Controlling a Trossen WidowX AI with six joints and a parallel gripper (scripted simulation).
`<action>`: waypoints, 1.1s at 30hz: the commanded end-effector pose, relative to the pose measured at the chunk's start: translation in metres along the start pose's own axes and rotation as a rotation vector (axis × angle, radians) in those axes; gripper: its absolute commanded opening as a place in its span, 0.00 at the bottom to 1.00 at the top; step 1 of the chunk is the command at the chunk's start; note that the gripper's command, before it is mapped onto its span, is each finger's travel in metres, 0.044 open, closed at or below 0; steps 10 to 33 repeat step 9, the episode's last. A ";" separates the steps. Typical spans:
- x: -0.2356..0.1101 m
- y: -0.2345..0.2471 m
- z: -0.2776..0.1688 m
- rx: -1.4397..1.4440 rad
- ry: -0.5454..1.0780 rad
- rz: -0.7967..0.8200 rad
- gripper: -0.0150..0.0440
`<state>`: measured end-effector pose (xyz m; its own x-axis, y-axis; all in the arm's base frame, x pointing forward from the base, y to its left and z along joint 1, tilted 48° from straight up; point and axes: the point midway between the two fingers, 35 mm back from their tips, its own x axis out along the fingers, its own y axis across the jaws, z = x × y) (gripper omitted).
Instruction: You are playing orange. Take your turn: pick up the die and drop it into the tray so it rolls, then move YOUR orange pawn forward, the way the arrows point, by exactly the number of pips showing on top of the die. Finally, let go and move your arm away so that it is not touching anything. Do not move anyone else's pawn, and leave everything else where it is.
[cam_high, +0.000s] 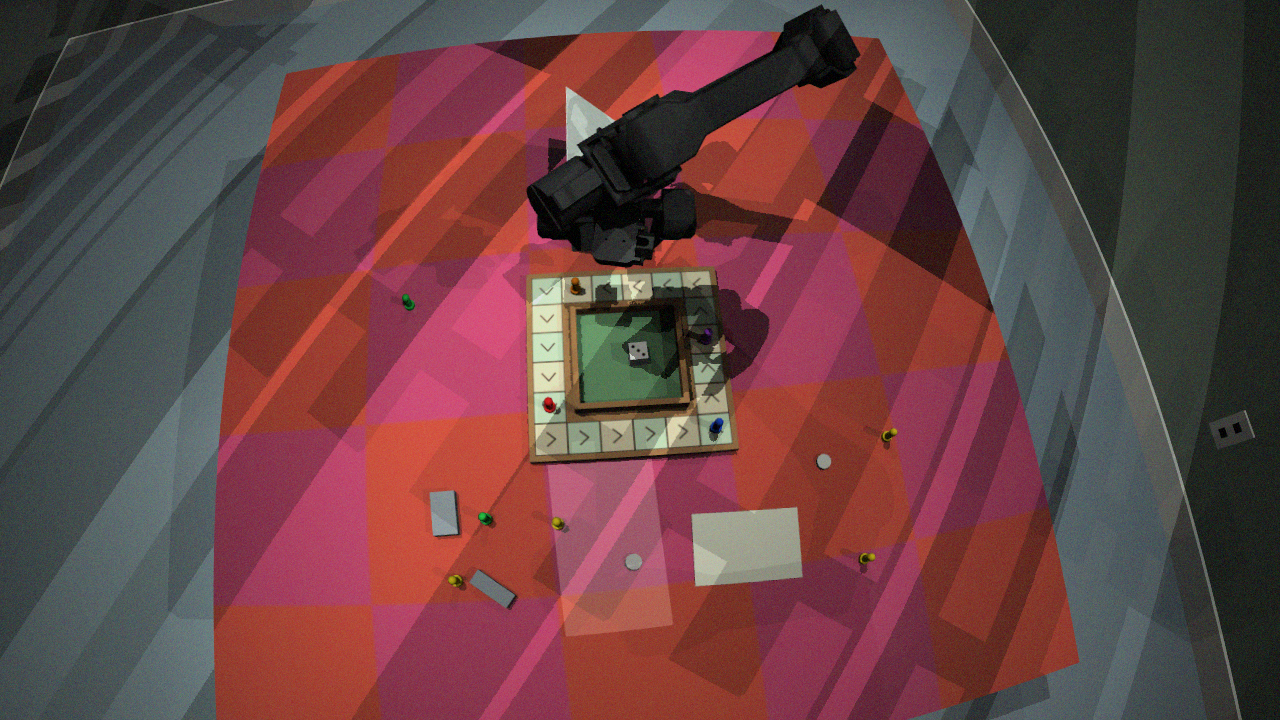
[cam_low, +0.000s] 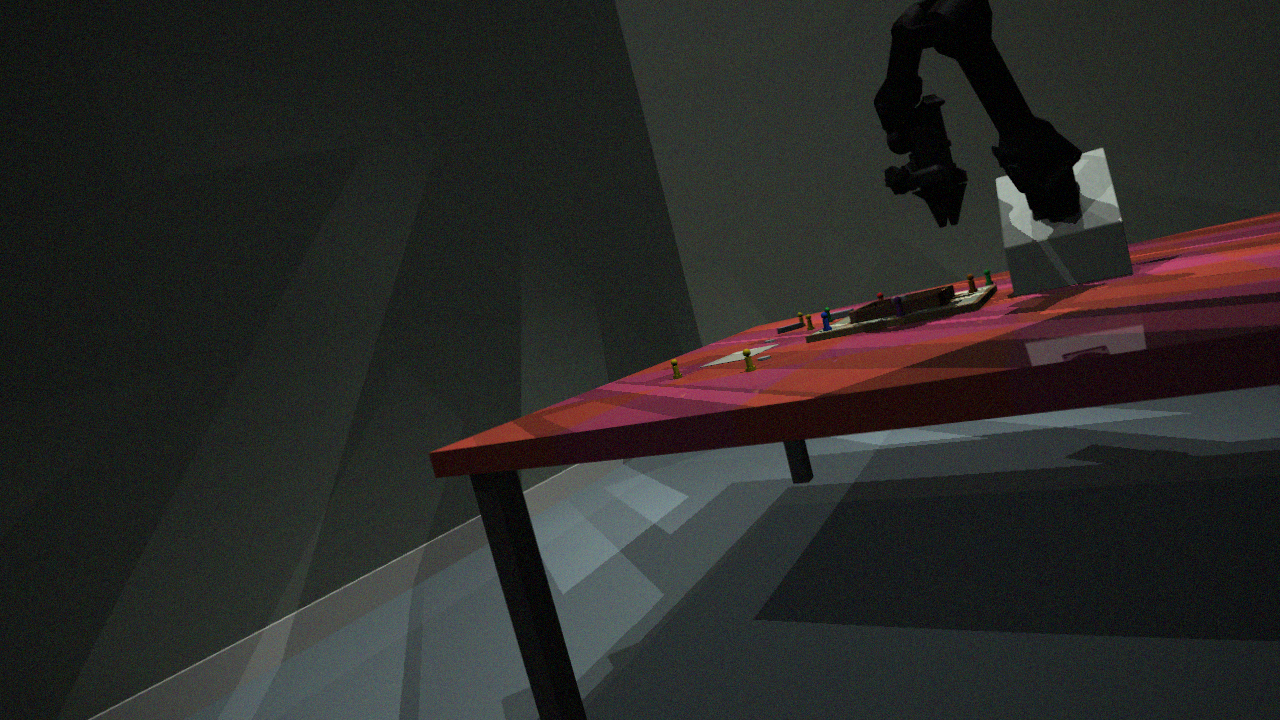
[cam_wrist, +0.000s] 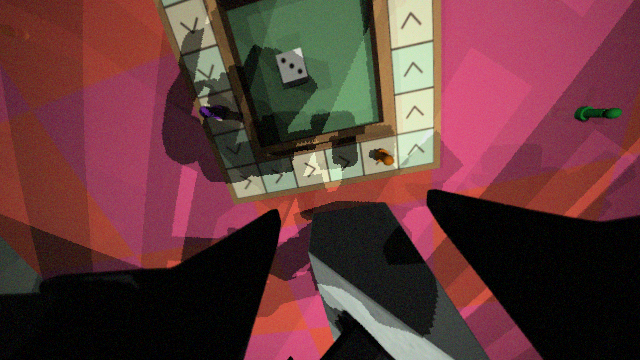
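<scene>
The white die lies in the green tray at the middle of the board, three pips up. The orange pawn stands on the board's far row, one tile from its left corner in the top view. My gripper is open and empty. It hangs high above the table just beyond the board's far edge, apart from the pawn. In the exterior view the die is hidden.
Purple, red and blue pawns stand on the track. Loose green pawns, yellow pawns, grey blocks, discs and a pale sheet lie around the table. The arm's white base block stands behind the board.
</scene>
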<state>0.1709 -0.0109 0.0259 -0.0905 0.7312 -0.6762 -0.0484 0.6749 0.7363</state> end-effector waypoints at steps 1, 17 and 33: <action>-0.014 0.016 -0.002 -0.095 0.001 -0.001 1.00; -0.007 0.007 0.000 -0.042 -0.003 -0.003 1.00; -0.007 0.007 0.000 -0.042 -0.003 -0.003 1.00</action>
